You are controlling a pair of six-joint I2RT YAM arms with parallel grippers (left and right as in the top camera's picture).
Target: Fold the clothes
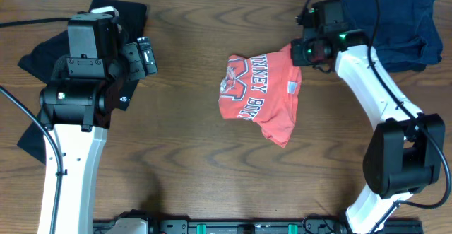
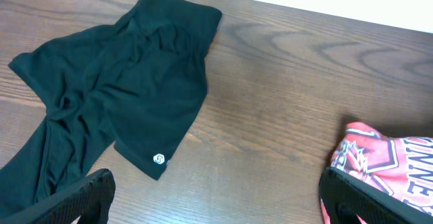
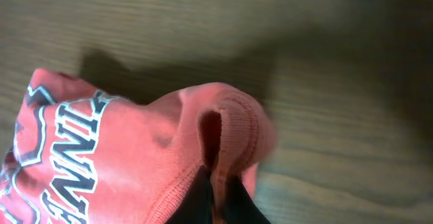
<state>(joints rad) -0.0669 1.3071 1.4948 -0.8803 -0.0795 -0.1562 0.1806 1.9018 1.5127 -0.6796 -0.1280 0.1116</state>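
Note:
The coral-red T-shirt with white-and-dark lettering lies bunched in the middle of the table. My right gripper is shut on its ribbed collar edge and holds that edge lifted. My left gripper is open and empty above bare wood, with the shirt's edge by its right finger. The black garment with a small white logo lies spread at the left, partly under my left arm. The navy garment is piled at the back right.
The dark wooden table has its far edge against a white surface. My right arm's base stands at the front right and my left arm's base at the front left.

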